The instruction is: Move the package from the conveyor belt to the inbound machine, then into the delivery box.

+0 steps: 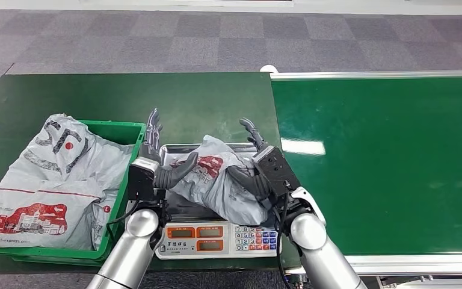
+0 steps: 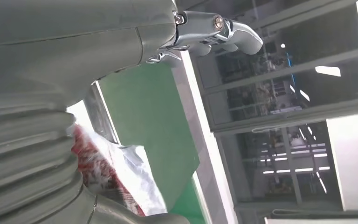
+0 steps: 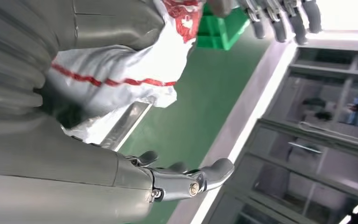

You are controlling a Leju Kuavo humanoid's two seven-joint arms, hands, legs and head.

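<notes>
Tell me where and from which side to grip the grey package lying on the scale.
Take the package at its two short ends, one hand from each side, as the left hand and right hand sit now. It is a soft, lumpy bag lying across the scale's tray, so squeezing from both ends probably supports it better than pinching the loose film on top.

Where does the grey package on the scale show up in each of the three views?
Head view: the grey package lies on the scale tray, between the left hand and the right hand, both pressed to its sides.
Left wrist view: its white and red plastic shows beside the hand's ribbed cover.
Right wrist view: red-striped plastic against the hand.
Shared landmark: the green table under the scale.
</notes>
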